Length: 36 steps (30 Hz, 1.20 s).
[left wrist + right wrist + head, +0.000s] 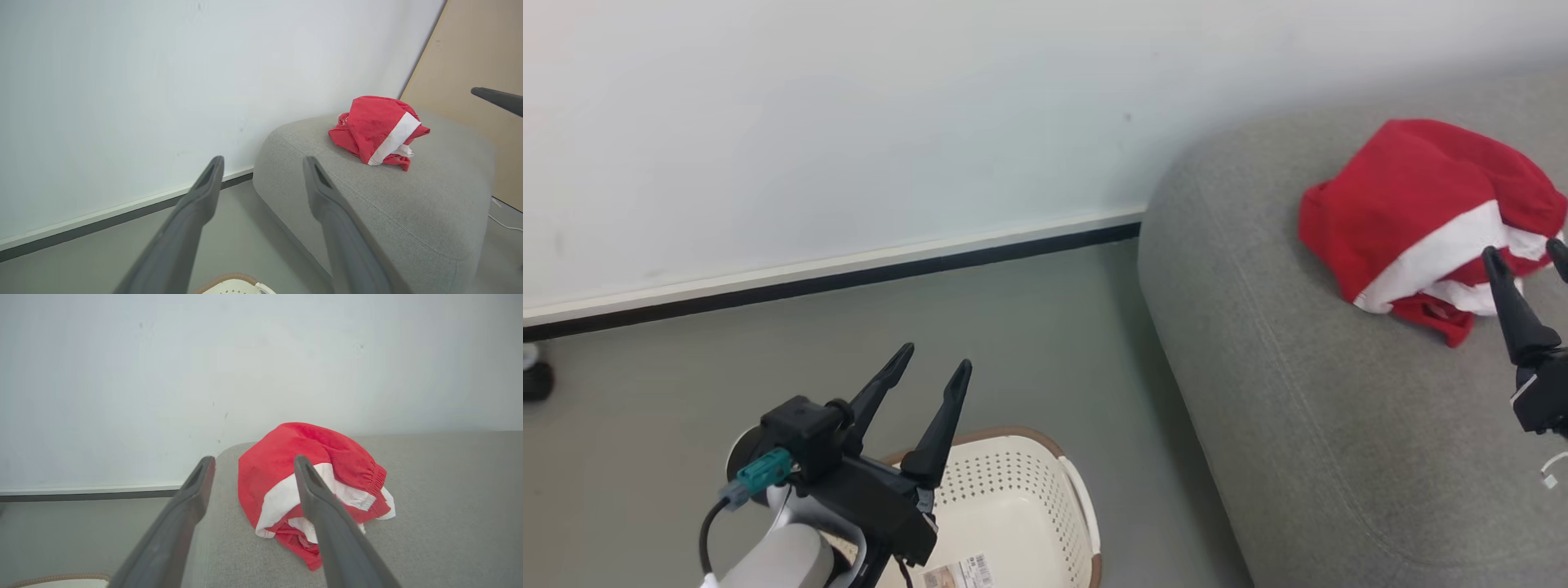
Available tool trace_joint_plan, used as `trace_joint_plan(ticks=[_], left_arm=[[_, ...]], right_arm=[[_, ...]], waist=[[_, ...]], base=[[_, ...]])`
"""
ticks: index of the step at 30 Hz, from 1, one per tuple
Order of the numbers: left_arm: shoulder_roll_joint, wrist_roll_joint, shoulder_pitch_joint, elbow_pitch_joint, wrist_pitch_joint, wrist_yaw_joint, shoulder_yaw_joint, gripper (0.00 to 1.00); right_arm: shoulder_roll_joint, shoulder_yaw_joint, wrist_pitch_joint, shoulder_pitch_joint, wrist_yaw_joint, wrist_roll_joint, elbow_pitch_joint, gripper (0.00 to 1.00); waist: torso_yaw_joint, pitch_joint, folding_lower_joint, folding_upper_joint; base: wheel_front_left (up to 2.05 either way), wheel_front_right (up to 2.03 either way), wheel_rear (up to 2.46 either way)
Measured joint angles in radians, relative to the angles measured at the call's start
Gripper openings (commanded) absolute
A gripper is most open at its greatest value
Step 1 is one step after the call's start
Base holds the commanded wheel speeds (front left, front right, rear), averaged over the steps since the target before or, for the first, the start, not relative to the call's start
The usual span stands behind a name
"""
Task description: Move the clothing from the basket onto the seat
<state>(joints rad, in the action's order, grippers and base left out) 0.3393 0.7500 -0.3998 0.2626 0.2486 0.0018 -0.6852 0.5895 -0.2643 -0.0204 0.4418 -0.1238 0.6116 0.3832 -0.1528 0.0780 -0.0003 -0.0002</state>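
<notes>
A crumpled heap of red and white clothing [1425, 208] [378, 128] [304, 486] lies on the grey seat [1298, 376] [408, 204] [449, 506] near the wall. My right gripper [1527, 251] [253, 459] hangs open just above and in front of the heap, nothing between its fingers. The cream basket [1013, 506] with its brown rim [226, 281] stands on the floor left of the seat; no clothing shows in the part of it I see. My left gripper [935, 359] [263, 159] is open above the basket, holding nothing.
A white wall with a dark skirting strip [849, 273] runs behind the grey floor [1029, 327]. A tan board [478, 61] leans behind the seat, a white cable [504, 222] on the floor beside it. A dark object [535, 376] sits at the far left by the wall.
</notes>
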Motion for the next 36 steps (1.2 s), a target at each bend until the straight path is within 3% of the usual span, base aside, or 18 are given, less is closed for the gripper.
trace_joint_plan(ticks=[8,20,25,36], left_arm=[[0.006,0.016,0.079,-0.036,0.001,0.059,0.063,1.0],[0.005,0.05,0.194,-0.073,0.001,0.105,0.216,1.0],[0.007,0.032,0.246,-0.073,0.001,0.113,0.256,1.0],[-0.026,-0.03,0.279,-0.082,0.001,0.121,0.337,1.0]], right_arm=[[-0.023,0.028,-0.085,-0.119,0.007,0.013,-0.184,1.0],[-0.158,0.043,-0.194,-0.338,0.124,0.014,-0.316,1.0],[-0.204,0.023,-0.207,-0.365,0.16,0.002,-0.329,1.0],[-0.231,-0.021,-0.219,-0.374,0.169,-0.058,-0.331,1.0]], waist=[[0.085,-0.041,0.0001,0.0],[0.19,-0.066,0.0002,0.0001],[0.2,-0.065,0.0003,0.0002],[0.184,-0.054,0.0003,0.0002]], base=[[0.0,0.0,0.0],[0.0,0.0,0.0],[0.0,0.0,0.0],[0.0,0.0,0.0]])
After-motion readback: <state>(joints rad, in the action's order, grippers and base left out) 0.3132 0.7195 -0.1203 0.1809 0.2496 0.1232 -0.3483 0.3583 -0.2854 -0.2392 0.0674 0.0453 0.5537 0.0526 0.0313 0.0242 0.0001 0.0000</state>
